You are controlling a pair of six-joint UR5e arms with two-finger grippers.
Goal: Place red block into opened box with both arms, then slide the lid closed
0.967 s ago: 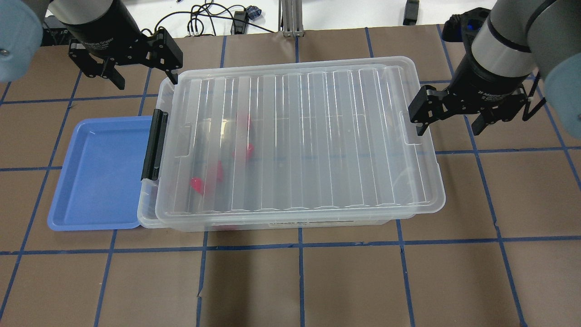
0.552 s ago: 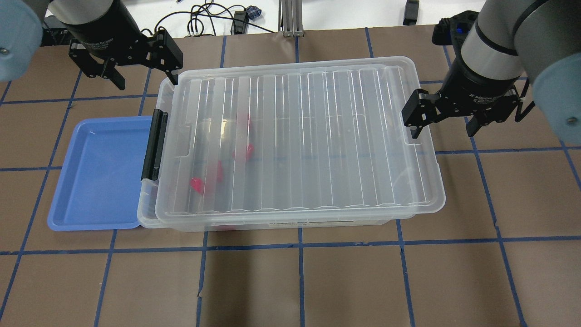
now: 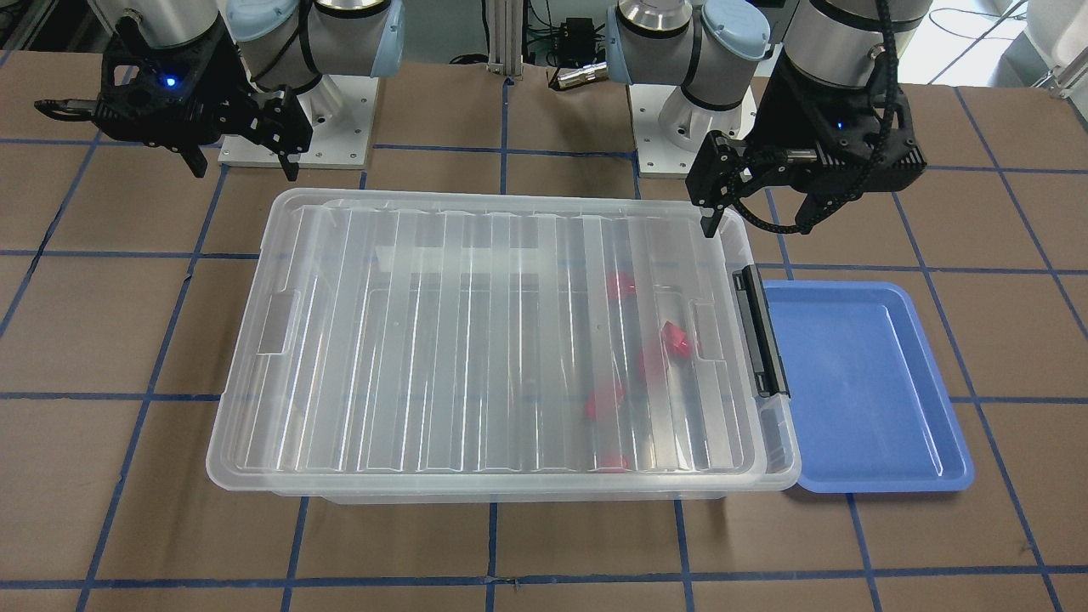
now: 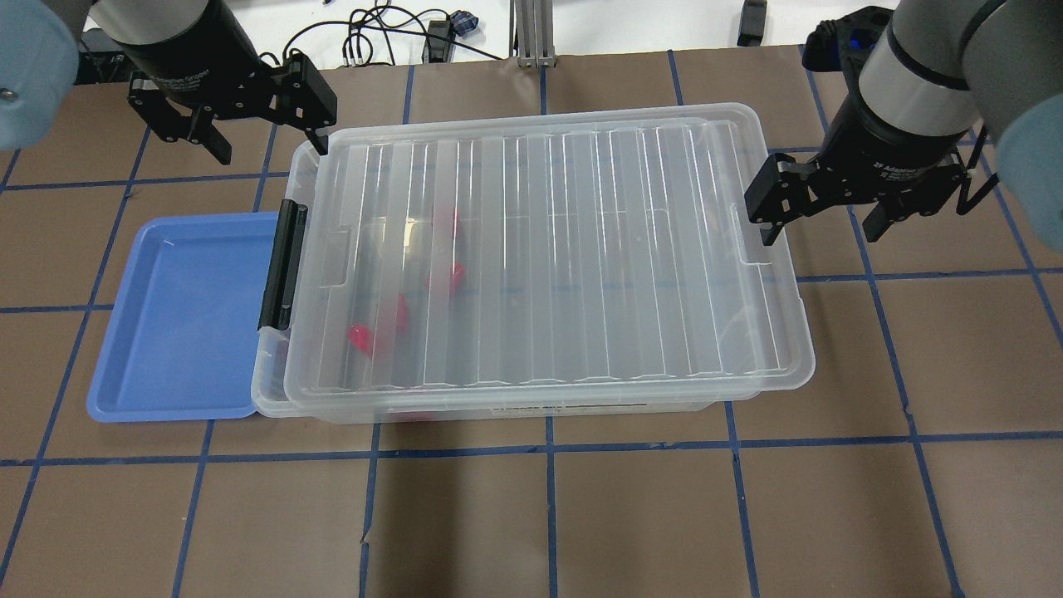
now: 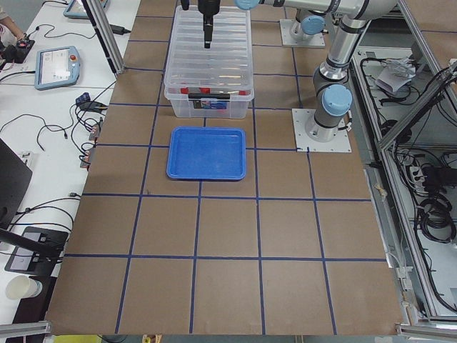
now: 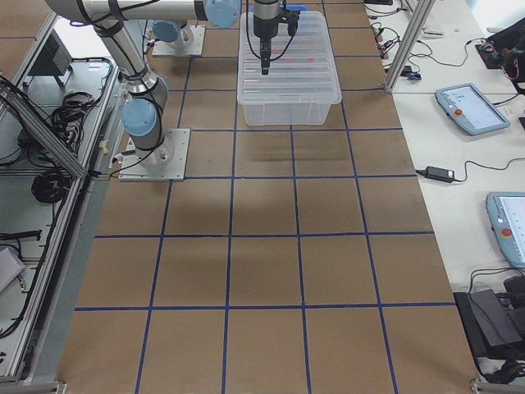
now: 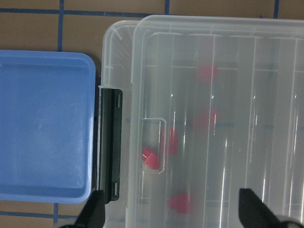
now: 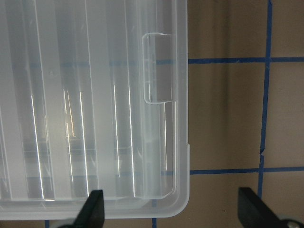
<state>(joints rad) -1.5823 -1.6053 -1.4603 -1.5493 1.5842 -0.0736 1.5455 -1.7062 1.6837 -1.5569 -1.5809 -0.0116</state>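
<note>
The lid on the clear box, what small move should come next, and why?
Probably bring the open right gripper down beside the lid and nudge its short edge toward the black latch. The red blocks are already inside, but the lid overhangs at that gripper's end and leaves a strip of the box uncovered beside the latch.

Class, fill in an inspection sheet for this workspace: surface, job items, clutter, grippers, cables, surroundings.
Surface: brown table with a blue tape grid.
Job's things: lid lies on the box, shifted off its latch end, leaving a strip of rim uncovered; several red blocks inside.
Clutter: blue tray beside the latch.
Grippers: left gripper open, holding nothing, by a latch-end corner; right gripper open, holding nothing, at the lid's other short edge.
Cables: black cables beyond the table's edge.
Surroundings: teach pendants beside the table.
</note>
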